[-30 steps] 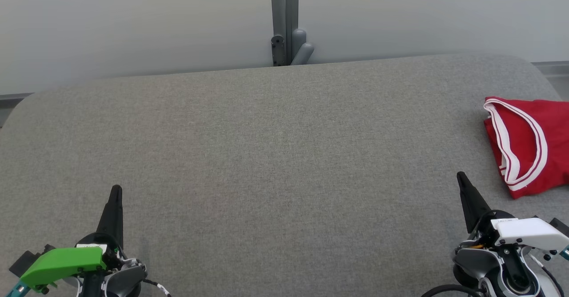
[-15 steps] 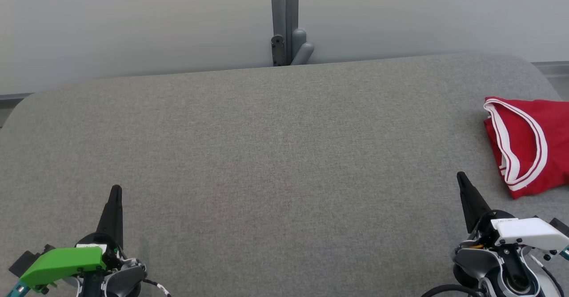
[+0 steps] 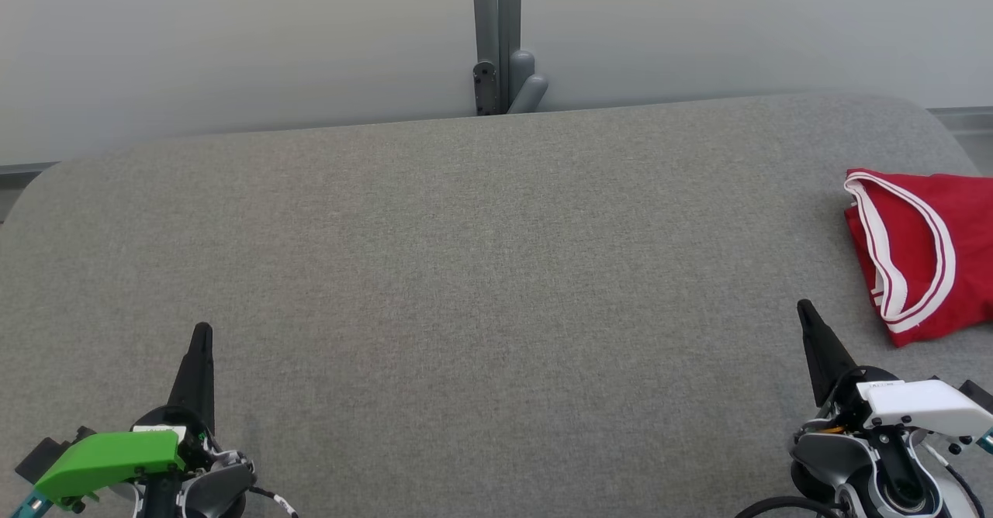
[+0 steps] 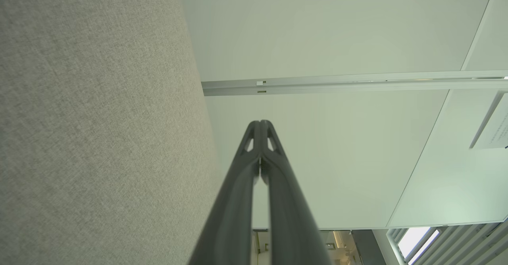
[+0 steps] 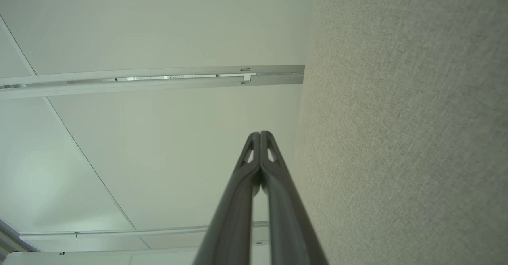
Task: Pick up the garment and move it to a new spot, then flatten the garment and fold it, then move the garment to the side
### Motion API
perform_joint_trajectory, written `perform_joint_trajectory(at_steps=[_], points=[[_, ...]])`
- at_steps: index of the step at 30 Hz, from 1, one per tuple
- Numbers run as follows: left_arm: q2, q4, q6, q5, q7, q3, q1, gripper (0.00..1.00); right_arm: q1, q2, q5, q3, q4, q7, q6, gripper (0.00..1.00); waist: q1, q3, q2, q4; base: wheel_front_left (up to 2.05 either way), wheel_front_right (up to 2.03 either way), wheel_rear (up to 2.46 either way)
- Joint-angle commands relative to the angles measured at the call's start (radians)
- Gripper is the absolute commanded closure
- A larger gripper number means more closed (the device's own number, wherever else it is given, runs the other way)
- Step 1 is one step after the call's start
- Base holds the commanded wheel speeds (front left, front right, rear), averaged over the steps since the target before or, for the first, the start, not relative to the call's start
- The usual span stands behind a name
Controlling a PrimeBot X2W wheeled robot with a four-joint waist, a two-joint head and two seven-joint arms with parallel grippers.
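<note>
The left claw is at the table's front left corner, its fingers pressed tight together and holding nothing. The right claw is at the front right corner, likewise pinched closed and empty. Both point toward the far edge. The red garment, trimmed with white bands, lies folded over on itself at the table's right edge, near the right claw but apart from it, and runs out of the head view there. Behind the far edge stands a pale wall with a grey post at its middle.
</note>
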Motion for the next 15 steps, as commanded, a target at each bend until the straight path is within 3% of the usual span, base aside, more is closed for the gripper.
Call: perform_joint_trajectory(at_steps=[1, 15], points=[[0.004, -0.003, -0.004, 0.002, 0.004, 0.001, -0.016, 1.00, -0.010, -0.005, 0.007, 0.001, -0.005, 0.003, 0.000, 1.00, 0.0000, 0.000, 0.0000, 0.000, 0.00, 0.00, 0.00], [0.004, -0.003, -0.004, 0.003, 0.004, 0.002, -0.016, 1.00, -0.010, -0.004, 0.007, 0.001, -0.005, 0.003, 0.000, 1.00, 0.0000, 0.000, 0.0000, 0.000, 0.00, 0.00, 0.00]])
